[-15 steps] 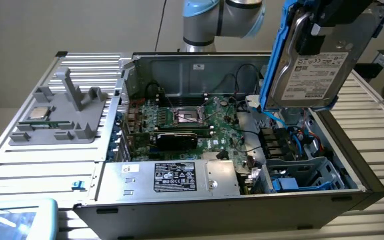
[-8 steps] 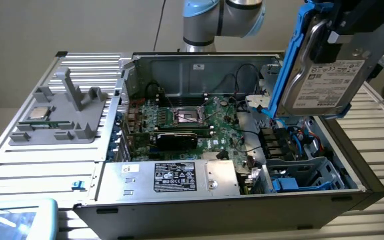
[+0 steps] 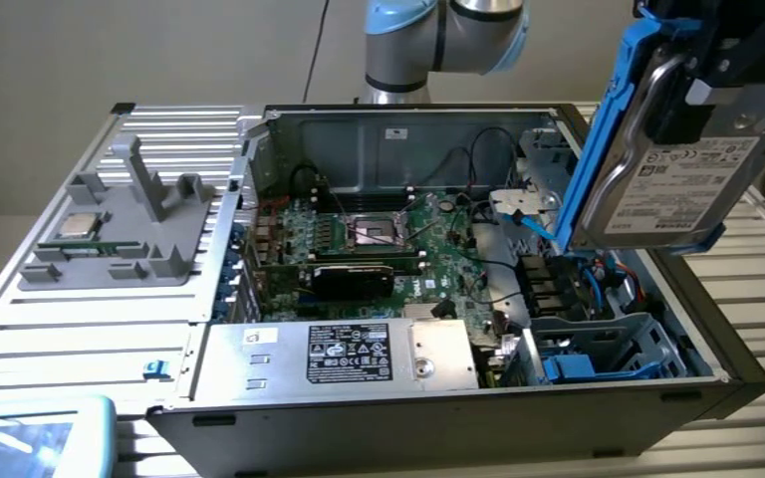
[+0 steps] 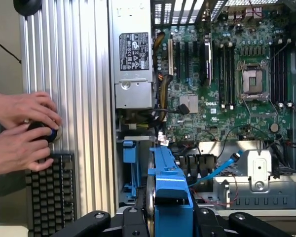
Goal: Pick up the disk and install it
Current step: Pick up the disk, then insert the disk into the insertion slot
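1. Pick-up looks done. The disk [image 3: 668, 179], a grey drive in a blue frame, is in the air and rests on nothing. It is held on edge and tilted, with its white label facing the exterior camera.
2. The pincer [image 3: 704, 95] is closed on the disk's upper part, with a black finger against each face. In the wrist view the blue frame runs out between those fingers.
3. The disk hangs above the open case [image 3: 396, 129], over the end at the exterior view's right. As far as can be seen, it touches nothing inside.
4. Installing is not yet done. The blue bay [image 3: 602, 354], in the case's near corner at the exterior view's right, looks vacant. The disk is above it and well apart.
5. By my reading the task is about halfway: the disk is lifted and carried over the case, but not seated.
6. The case stands on a ribbed desk [image 3: 755, 289]. Beside it, a person's hands [image 4: 22, 131] rest on a round control next to a keyboard [image 4: 52, 197].
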### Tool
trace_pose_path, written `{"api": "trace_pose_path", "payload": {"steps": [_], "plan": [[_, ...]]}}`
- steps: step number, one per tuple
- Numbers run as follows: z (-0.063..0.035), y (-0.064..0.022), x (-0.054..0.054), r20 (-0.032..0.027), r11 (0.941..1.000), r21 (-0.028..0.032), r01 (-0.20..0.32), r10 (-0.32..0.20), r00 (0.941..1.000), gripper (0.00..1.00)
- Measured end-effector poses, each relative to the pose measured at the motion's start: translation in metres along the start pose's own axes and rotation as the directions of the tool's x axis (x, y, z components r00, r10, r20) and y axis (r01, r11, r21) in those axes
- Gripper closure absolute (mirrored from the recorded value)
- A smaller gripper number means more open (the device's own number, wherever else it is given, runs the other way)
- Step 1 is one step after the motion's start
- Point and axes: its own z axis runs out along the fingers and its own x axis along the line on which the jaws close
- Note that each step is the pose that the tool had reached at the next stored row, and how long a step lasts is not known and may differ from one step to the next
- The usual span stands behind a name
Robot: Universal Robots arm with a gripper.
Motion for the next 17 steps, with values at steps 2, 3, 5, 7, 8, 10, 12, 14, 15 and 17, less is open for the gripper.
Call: {"api": "trace_pose_path", "payload": {"steps": [2,3,5,7,8,10,12,14,15,17], "plan": [[0.0002,-0.0021,0.004,0.0,1.0,0.0,0.0,0.0,1.0,0.63],[0.0002,-0.0033,0.006,-0.0001,1.0,0.0,0.0,0.0,1.0,0.63],[0.0005,-0.0057,0.01,0.0,1.0,0.0,0.0,0.0,1.0,0.63],[0.0006,-0.0081,0.014,0.0,1.0,-0.0001,0.0,0.0,1.0,0.63],[0.0007,-0.0091,0.015,-0.0001,1.0,-0.0001,0.0,0.0,1.0,0.63],[0.0008,-0.0097,0.016,0.0,1.0,-0.0001,-0.002,0.002,1.0,0.63],[0.0008,-0.0097,0.016,-0.0001,1.0,-0.0003,-0.002,0.002,1.0,0.63],[0.0009,-0.0098,0.016,0.0,1.0,-0.0017,-0.002,0.002,1.0,0.63],[0.0009,-0.01,0.017,-0.0003,1.0,-0.004,-0.002,0.002,1.0,0.63],[0.0011,-0.0103,0.018,-0.0005,0.9999,-0.0101,-0.002,0.002,1.0,0.63]]}}
